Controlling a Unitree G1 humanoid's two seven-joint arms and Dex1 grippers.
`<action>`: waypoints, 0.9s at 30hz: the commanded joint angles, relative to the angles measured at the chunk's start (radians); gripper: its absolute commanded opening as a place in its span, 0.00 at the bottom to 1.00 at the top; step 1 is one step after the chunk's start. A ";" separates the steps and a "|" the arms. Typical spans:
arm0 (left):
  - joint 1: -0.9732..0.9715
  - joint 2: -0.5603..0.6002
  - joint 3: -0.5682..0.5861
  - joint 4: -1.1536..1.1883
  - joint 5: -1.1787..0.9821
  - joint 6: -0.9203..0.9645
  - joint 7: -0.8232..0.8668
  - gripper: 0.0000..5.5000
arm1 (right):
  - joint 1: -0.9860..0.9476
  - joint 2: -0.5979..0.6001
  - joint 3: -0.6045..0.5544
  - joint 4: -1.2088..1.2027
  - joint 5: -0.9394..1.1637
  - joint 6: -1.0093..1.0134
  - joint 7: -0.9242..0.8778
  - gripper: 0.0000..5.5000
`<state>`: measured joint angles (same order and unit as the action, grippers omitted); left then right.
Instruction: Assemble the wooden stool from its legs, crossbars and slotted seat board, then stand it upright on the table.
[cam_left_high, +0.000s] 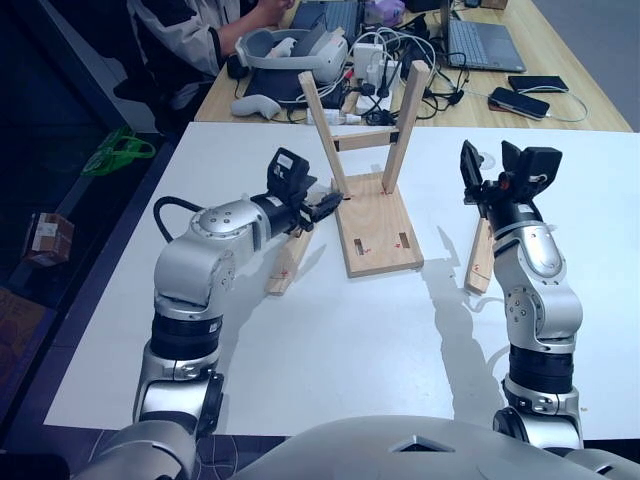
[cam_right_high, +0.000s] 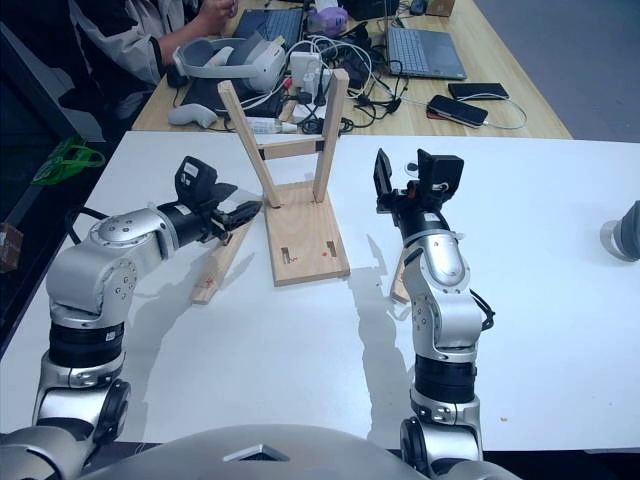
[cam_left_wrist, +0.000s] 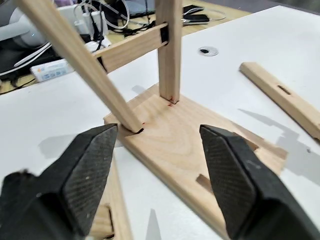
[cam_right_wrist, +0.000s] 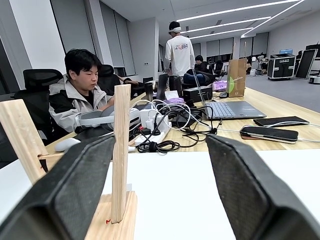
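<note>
Seat board (cam_left_high: 380, 235) lies flat in the middle of the table (cam_left_high: 330, 350), with two legs (cam_left_high: 325, 135) standing in its far slots and a crossbar (cam_left_high: 365, 140) joining them. Left gripper (cam_left_high: 330, 206) is spread wide just beside the board's left edge, near the base of the left leg. A loose leg (cam_left_high: 285, 262) lies under this arm. Right gripper (cam_left_high: 492, 165), also spread, is held up to the right of the board, well apart, above a second loose leg (cam_left_high: 479, 258).

Two legs (cam_right_high: 250, 145) are standing in the board (cam_right_high: 305, 240). The left gripper (cam_right_high: 248, 212) is hovering beside it, and the right gripper (cam_right_high: 410, 167) is gaping.
</note>
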<state>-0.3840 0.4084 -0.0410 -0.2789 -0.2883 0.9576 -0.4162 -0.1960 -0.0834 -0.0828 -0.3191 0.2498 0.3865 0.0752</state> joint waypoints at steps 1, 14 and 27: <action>-0.001 0.005 0.046 0.181 0.083 -0.052 0.102 0.55 | -0.001 -0.002 -0.005 -0.006 0.007 0.020 0.001 0.62; -0.056 -0.019 0.189 0.198 0.013 0.068 0.141 0.55 | -0.004 -0.001 0.002 -0.002 0.004 0.034 0.003 0.62; 0.089 0.151 0.016 0.136 0.008 0.220 -0.007 0.65 | 0.000 0.004 0.005 0.006 -0.006 0.031 -0.002 0.62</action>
<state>-0.3205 0.5460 -0.0121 -0.1203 -0.2827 1.1491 -0.4223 -0.1962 -0.0779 -0.0802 -0.3181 0.2482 0.4098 0.0747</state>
